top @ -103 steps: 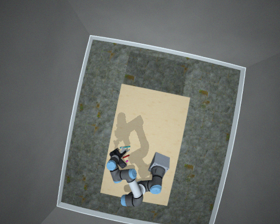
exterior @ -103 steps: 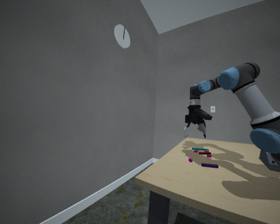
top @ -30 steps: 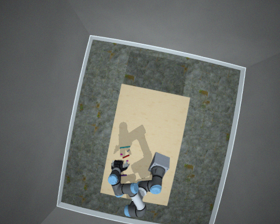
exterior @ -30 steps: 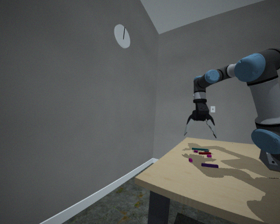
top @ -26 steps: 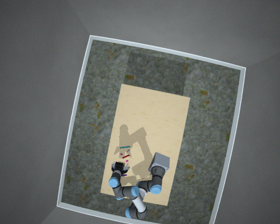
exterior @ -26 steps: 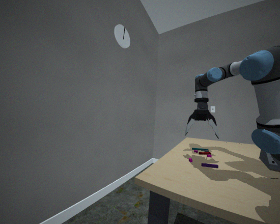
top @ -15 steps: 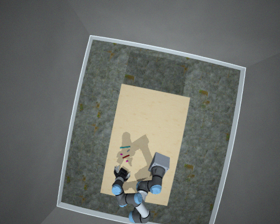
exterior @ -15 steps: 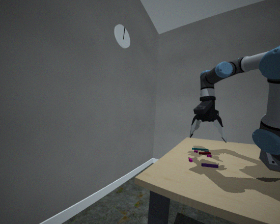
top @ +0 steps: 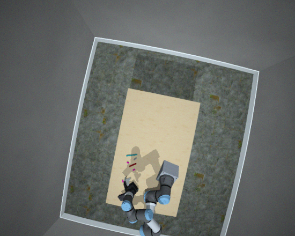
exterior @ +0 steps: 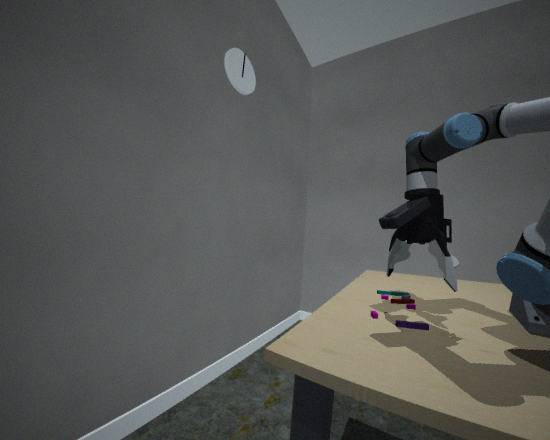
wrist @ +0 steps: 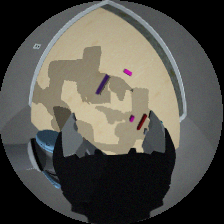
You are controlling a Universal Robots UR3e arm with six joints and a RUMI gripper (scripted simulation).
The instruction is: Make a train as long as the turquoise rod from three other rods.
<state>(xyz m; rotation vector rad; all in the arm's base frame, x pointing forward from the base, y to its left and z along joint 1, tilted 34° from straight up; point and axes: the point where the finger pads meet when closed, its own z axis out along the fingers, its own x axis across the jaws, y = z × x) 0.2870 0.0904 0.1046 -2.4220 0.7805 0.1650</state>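
Note:
My gripper [top: 128, 178] [exterior: 422, 281] [wrist: 112, 112] is open and empty, high above the table. The turquoise rod [top: 131, 155] [exterior: 392, 293] lies at the far end of the group. The grey rod [top: 135, 159] [exterior: 406, 296] lies near its right end. The red rod [top: 132, 164] [exterior: 402, 301] [wrist: 142, 122] lies between two magenta rods, one [top: 127, 162] [exterior: 384, 297] toward the turquoise rod, one [top: 133, 169] [exterior: 411, 306] [wrist: 132, 118] on its other side. A third magenta rod [top: 123, 181] [exterior: 374, 314] [wrist: 128, 72] lies apart. The purple rod [exterior: 412, 325] [wrist: 102, 84] is hidden in the top view. No rods touch.
The rods lie on the wooden table [top: 156, 120] [exterior: 327, 345], near its left edge in the top view. The arm's grey base block [top: 170, 168] stands to their right. The arm's shadow falls across several rods.

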